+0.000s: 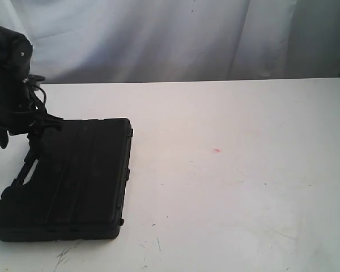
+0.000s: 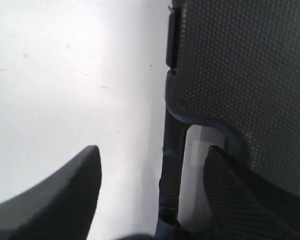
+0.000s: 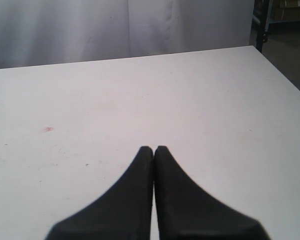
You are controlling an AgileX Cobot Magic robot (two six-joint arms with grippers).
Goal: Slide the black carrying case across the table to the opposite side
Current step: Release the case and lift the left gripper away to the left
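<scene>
The black carrying case [image 1: 68,181] lies flat near the left front of the white table [image 1: 232,187], its handle [image 1: 26,170] on the left side. My left gripper [image 1: 32,148] hangs down over that handle. In the left wrist view the left gripper [image 2: 152,157] is open. One finger [image 2: 75,195] is over bare table outside the handle bar [image 2: 170,165]. The other finger [image 2: 230,195] is above the handle's opening and the edge of the textured case body [image 2: 240,65]. My right gripper [image 3: 154,149] is shut on nothing, above bare table, and out of the exterior view.
A small pink mark [image 1: 217,151] dots the tabletop right of the case. A white curtain [image 1: 175,34] hangs behind the table's far edge. Past the table's corner in the right wrist view are dark floor and a metal rack [image 3: 266,20].
</scene>
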